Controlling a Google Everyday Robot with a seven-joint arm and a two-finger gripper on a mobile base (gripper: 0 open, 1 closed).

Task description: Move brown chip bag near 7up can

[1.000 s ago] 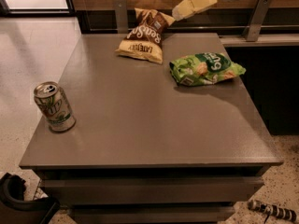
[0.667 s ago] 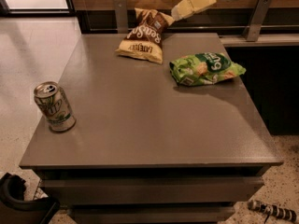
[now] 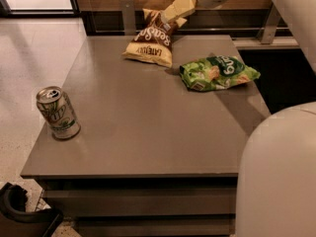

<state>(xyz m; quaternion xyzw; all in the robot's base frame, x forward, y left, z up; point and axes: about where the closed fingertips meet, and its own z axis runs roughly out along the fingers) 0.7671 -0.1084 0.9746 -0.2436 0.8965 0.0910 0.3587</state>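
The brown chip bag [image 3: 149, 39] lies at the far middle of the grey table [image 3: 148, 132], its pale yellow end toward me and its top end raised toward the back. My gripper [image 3: 170, 15] reaches in from the upper right and its pale tip is above the bag's top end. The 7up can [image 3: 58, 113] stands upright near the table's left edge, far from the bag.
A bright green chip bag [image 3: 217, 73] lies at the right of the table, next to the brown bag. A pale section of my arm [image 3: 276, 181] fills the lower right. A dark object [image 3: 19, 214] sits on the floor at lower left. Metal rail posts [image 3: 128, 14] stand behind the table.
My gripper has moved left and down from beside the brown bag to above its top end. A pale arm section has come into the lower right. The bags and can stay put.
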